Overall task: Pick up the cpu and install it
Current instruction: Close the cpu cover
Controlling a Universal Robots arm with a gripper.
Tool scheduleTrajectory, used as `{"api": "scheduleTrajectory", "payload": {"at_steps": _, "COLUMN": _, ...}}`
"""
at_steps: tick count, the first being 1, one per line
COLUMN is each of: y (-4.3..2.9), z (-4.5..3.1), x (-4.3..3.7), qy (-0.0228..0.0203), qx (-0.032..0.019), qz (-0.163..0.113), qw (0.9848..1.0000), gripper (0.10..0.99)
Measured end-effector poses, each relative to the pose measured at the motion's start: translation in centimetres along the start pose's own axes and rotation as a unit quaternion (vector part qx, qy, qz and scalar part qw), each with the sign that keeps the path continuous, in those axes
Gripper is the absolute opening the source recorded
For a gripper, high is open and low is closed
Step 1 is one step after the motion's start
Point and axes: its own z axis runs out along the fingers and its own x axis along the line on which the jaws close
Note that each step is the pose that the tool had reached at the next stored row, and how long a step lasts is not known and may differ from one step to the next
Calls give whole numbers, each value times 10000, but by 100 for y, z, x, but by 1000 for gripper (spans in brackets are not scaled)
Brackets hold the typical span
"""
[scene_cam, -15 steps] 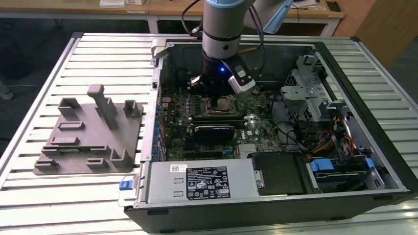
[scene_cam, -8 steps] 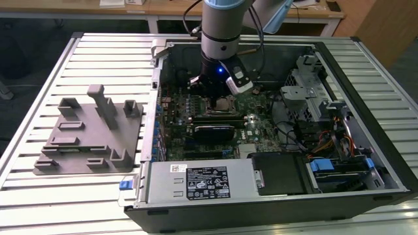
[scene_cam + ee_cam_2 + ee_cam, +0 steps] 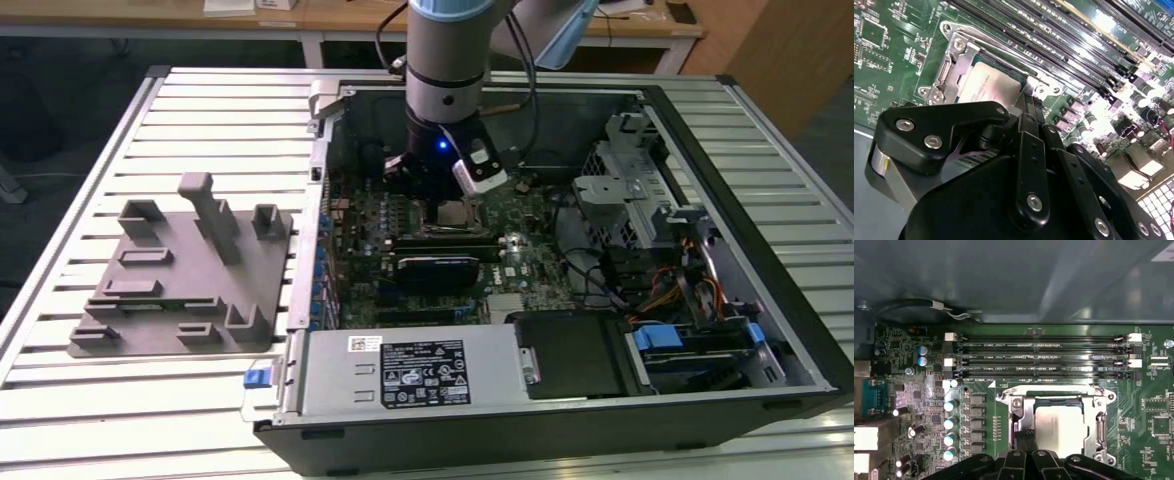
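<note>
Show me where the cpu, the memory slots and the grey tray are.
cpu [image 3: 1060, 427], first wrist view, middle of its silver top.
memory slots [image 3: 1044, 360], first wrist view, along one slot.
grey tray [image 3: 180, 280], exterior view, bare flat base.

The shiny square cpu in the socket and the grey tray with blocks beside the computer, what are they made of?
The flat square silver-white cpu looks like metal on top: it is smooth and pale, and it catches the light with a soft sheen. The grey tray with upright blocks looks like matte plastic: it is dull and one even colour with no shine, though that is a guess.
</note>
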Motion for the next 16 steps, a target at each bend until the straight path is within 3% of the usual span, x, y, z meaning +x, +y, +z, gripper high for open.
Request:
{"api": "scheduleTrajectory", "payload": {"at_steps": 8, "y": 4, "z": 53, "x": 14, "qy": -1, "qx": 2, "qz": 55, "qw": 10000, "gripper": 106}}
{"api": "scheduleTrajectory", "payload": {"at_steps": 16, "y": 7, "z": 10, "x": 14, "qy": -2, "qx": 0, "qz": 56, "qw": 10000, "gripper": 106}}
